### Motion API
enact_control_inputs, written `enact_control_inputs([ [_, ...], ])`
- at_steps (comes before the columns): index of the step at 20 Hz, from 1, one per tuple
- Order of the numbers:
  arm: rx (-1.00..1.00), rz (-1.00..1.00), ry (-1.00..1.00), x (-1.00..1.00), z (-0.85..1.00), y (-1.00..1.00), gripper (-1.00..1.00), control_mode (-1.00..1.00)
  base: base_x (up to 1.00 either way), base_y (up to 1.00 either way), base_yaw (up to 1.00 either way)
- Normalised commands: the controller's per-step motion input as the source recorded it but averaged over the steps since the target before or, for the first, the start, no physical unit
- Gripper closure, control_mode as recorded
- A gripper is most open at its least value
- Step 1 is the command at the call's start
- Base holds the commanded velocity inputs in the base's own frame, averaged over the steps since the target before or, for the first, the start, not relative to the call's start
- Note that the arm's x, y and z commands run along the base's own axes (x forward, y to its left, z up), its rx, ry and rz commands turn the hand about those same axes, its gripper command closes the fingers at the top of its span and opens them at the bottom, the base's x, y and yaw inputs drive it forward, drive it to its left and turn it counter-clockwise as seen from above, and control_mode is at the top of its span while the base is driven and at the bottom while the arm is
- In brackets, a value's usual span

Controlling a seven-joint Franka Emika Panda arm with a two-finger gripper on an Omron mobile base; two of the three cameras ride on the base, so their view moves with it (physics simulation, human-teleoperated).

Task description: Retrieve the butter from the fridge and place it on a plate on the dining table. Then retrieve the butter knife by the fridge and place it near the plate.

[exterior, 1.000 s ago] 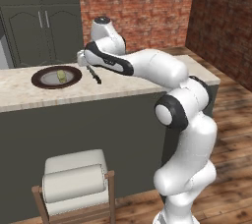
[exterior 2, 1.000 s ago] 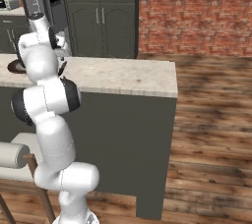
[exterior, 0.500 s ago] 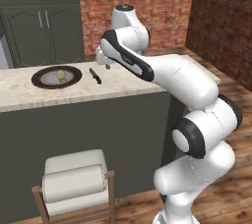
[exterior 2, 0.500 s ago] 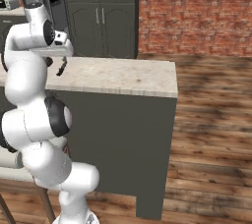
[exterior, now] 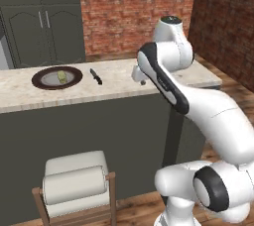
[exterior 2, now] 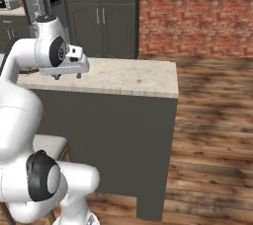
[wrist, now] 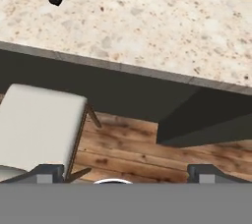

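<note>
Beige speckled stone carries everything: on the dining tabletop (exterior: pixel 149 79) the butter (exterior: pixel 62 76) lies on the plate (exterior: pixel 57 78) toward the left end, and the butter knife (exterior: pixel 95 76) lies just beside the plate, apart from it. My pincer (wrist: pixel 125 171) hangs over the near edge, fingers spread wide and holding nothing. Both placements look done to me, though the knife is small in these views; I judge nothing is left but to draw clear.

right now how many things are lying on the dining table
3: the plate at the left end of the dining table, the butter on it, and the butter knife just right of the plate. The arm may hide more.
</note>
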Motion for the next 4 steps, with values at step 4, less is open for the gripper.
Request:
enact_control_inputs([
  [4,0.00,0.05,0.00,-1.00,0.00,-0.44,-1.00,-1.00,0.00,0.00,0.00],
])
